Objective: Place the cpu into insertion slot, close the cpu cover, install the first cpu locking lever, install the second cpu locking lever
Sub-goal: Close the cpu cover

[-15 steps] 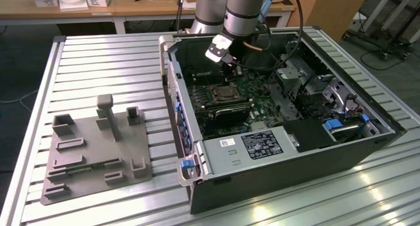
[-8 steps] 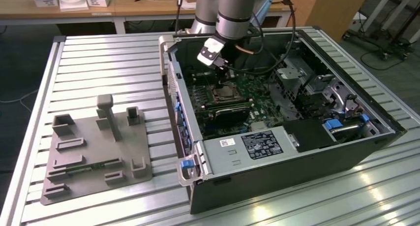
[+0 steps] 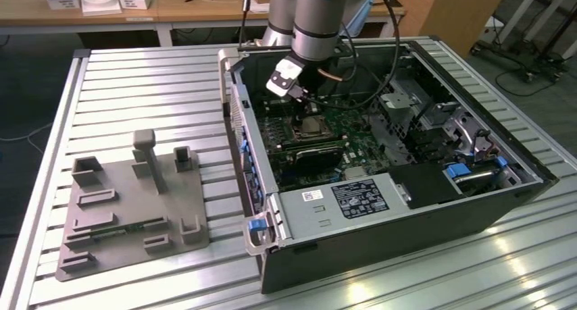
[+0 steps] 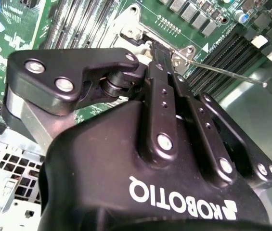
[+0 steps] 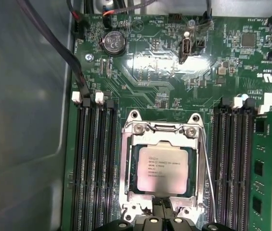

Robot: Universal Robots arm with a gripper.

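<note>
One cpu [image 5: 163, 168] is lying beneath the lowered cpu cover [image 5: 161, 131]; gripper [image 5: 163, 206], fingers together, is sitting at cover's edge.

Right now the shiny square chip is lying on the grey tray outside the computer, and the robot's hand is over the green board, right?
No. The first wrist view shows the chip sitting in its socket on the green board, not on the grey tray. The hand is over the green board.

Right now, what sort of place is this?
Probably a robotics lab or workshop: an open PC case sits on a slatted metal table, with a grey fixture beside it and desks behind.
</note>
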